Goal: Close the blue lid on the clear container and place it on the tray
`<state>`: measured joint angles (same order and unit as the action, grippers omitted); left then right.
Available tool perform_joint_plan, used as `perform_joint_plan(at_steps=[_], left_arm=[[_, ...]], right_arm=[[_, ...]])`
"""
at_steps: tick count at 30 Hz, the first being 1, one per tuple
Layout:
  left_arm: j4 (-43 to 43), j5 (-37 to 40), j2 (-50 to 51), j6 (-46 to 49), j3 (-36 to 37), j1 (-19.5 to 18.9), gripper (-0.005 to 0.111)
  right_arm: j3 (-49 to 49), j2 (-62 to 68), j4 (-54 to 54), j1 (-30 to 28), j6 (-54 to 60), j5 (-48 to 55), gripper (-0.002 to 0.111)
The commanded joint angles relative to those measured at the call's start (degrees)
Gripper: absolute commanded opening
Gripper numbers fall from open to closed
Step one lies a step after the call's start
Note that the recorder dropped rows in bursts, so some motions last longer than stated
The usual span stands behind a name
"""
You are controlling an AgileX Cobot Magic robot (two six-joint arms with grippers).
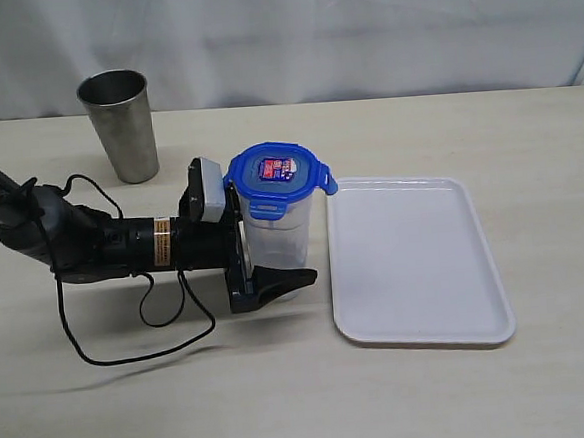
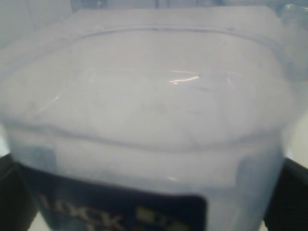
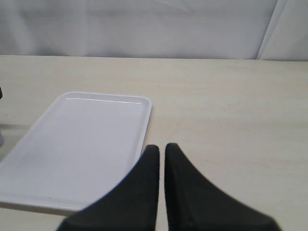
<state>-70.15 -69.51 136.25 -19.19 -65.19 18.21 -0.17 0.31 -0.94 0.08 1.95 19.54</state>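
Pale worktop [image 1: 527, 132] carries the clear container [image 1: 276, 230], the blue lid [image 1: 277, 170] on top, with the tray [image 1: 416, 270] just beside it at 3 o'clock. The left tool [image 1: 284, 252] straddles the container, jaws wide; the right tool [image 3: 161, 150] is pinched together, empty.

Your exterior camera sits high on the near side, looking down across the table [image 1: 526, 122] to the far white curtain [image 1: 359, 34], wide enough to hold the whole tray [image 1: 415, 260] on the right. Your left wrist camera is so close to the clear container [image 2: 154, 120] that its blurred wall fills the picture; your right wrist camera looks low past the right gripper [image 3: 161, 153] toward the far curtain. The exterior view shares the clear container with the left wrist, the tray with the right.
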Motion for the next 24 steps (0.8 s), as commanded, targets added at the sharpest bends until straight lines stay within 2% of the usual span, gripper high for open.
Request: perform_joint_plan(at_steps=[1,24], left_arm=[[0.6,-0.5,0.1,-0.2,-0.2,0.4,0.105],[1.7,-0.5,0.1,1.6,-0.2,0.4,0.105]], right_arm=[[0.2,-0.3,-0.1,0.0,-0.3,0.1,0.005],[0.2,-0.3,-0.1,0.0,-0.3,0.1,0.005]])
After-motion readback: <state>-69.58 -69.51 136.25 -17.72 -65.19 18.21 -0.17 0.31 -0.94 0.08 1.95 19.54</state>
